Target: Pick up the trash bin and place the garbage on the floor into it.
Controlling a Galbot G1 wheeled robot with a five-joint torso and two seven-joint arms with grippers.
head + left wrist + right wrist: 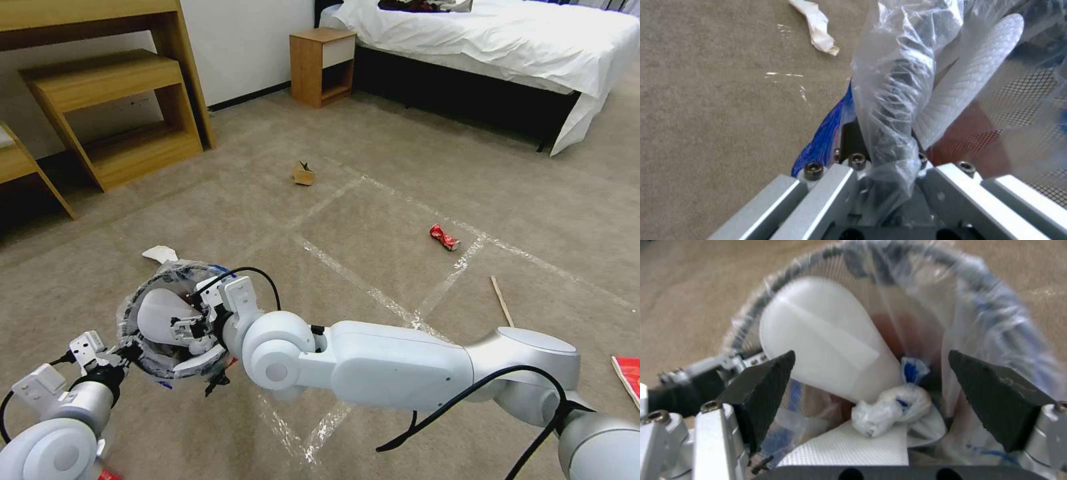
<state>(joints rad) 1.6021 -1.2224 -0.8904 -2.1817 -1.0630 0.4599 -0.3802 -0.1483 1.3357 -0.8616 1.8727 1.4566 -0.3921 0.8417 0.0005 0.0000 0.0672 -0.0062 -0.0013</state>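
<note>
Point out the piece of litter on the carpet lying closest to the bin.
The white crumpled scrap, right beside the trash bin. The cardboard scrap, red can and wooden stick lie much farther off.

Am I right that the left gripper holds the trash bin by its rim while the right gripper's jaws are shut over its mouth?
Not quite: the right gripper is open over the trash bin, as the right wrist view shows. The left gripper does hold the rim.

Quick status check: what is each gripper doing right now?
Left gripper: shut on the trash bin rim, holding it up.
Right gripper: open, empty, over the bin's mouth above a white slipper and tissue wad.
</note>
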